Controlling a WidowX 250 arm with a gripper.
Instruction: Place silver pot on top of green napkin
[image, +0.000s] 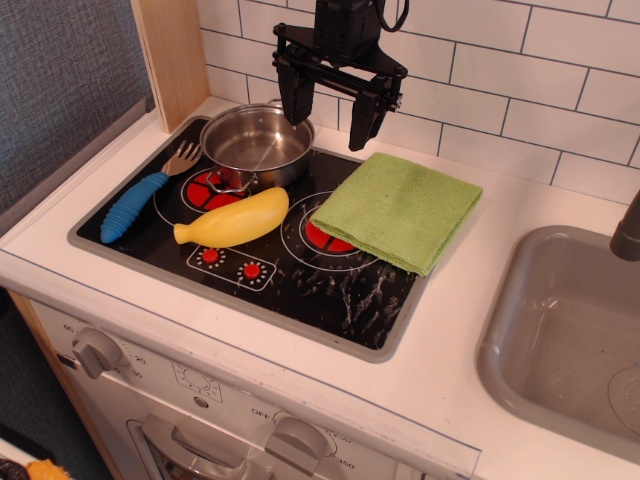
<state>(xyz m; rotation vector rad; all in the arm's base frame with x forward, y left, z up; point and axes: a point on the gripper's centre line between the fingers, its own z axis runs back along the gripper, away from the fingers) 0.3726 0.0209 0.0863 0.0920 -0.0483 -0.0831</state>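
Below the spread, empty fingers (331, 118): one silver pot (256, 146), left side. One green napkin (398, 209) lower right, apart from pot.

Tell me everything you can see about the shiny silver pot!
The silver pot is small, round and shiny, like polished steel, with low straight walls. It stands upright and looks empty. It sits on the black stovetop at the back left, over the left red burner ring. A small handle shows at its front. The yellow banana-shaped toy lies right in front of it, close or touching. The fork with a blue handle lies to its left. The open tool hangs above its right rim. The green napkin lies apart, to the right.
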